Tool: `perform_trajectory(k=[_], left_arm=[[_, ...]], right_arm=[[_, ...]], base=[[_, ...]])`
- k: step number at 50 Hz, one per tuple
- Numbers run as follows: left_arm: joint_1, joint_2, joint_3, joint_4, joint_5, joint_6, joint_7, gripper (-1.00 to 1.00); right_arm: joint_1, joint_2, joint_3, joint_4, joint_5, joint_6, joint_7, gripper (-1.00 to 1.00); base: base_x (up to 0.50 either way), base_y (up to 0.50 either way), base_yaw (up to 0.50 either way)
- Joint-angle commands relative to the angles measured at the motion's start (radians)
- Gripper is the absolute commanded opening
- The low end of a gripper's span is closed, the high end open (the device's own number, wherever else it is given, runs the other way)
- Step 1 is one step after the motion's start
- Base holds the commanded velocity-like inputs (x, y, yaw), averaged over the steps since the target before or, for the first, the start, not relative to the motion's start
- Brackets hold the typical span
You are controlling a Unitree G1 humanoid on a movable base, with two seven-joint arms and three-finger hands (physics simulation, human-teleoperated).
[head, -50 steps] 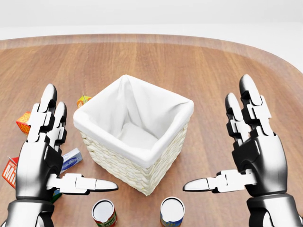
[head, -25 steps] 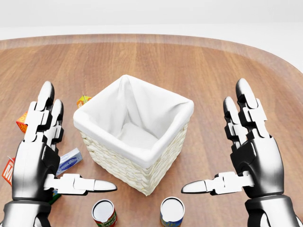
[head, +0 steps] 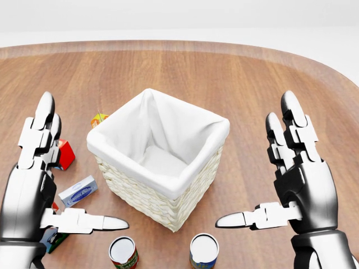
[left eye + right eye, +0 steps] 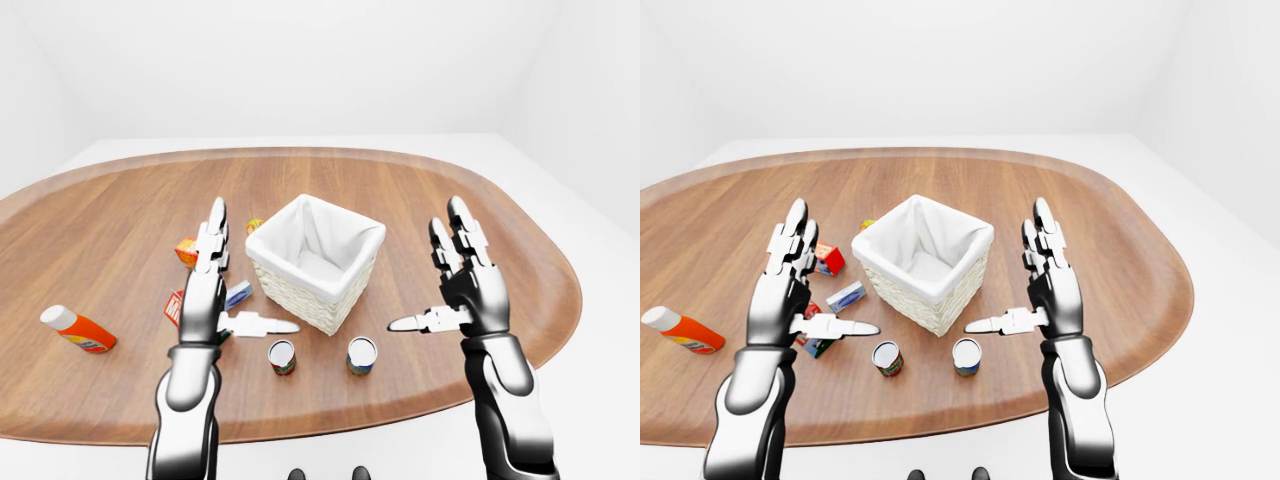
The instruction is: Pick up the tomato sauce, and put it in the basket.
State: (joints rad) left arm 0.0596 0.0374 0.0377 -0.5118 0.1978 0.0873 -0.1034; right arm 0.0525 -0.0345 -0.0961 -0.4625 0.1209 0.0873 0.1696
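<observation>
The tomato sauce can (image 3: 123, 252), with a red and green label, stands upright on the wooden table at the bottom of the head view, below the basket's near corner. The wicker basket (image 3: 150, 202) with a white cloth liner stands in the middle and looks empty. My left hand (image 3: 63, 168) is open with fingers spread, raised left of the basket and above-left of the can, touching nothing. My right hand (image 3: 255, 168) is open, raised right of the basket, holding nothing.
A second can (image 3: 203, 250) with a blue label stands right of the sauce can. Left of the basket lie a red box (image 3: 65, 154), a blue-white box (image 3: 78, 191) and a small orange box (image 3: 99, 118). An orange bottle (image 4: 78, 328) lies far left. The table edge (image 4: 330, 425) is near.
My left hand has moved left in the head view, uncovering the red box and the blue-white box. My right hand has barely moved. The cans and basket stay put.
</observation>
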Motion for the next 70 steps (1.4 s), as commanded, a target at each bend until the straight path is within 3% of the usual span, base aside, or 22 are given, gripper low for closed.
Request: perform_trajectory(k=[1, 14, 26, 60, 70], left_arm=[[0.012, 0.01, 0.001, -0.045, 0.085, 0.0, -0.045, 1.0], [0.031, 0.025, -0.048, -0.057, 0.231, 0.0, -0.145, 1.0], [0.034, 0.012, -0.051, -0.076, 0.3, 0.0, -0.184, 1.0], [0.035, 0.019, -0.049, -0.121, 0.411, 0.0, -0.261, 1.0], [0.047, 0.025, -0.044, -0.156, 0.471, 0.0, -0.32, 1.0]], right_arm=[[-0.003, -0.001, -0.001, -0.002, 0.001, 0.0, -0.001, 1.0], [0.003, 0.001, 0.003, 0.005, 0.0, 0.0, 0.002, 1.0], [0.001, -0.001, 0.001, 0.001, 0.0, 0.0, 0.0, 1.0], [0.009, 0.003, 0.007, 0.015, -0.008, 0.0, 0.003, 1.0], [0.006, 0.001, 0.005, 0.01, -0.006, 0.0, 0.002, 1.0]], base=[[0.0, 0.0, 0.0], [0.0, 0.0, 0.0], [0.0, 0.0, 0.0], [0.0, 0.0, 0.0], [0.0, 0.0, 0.0]])
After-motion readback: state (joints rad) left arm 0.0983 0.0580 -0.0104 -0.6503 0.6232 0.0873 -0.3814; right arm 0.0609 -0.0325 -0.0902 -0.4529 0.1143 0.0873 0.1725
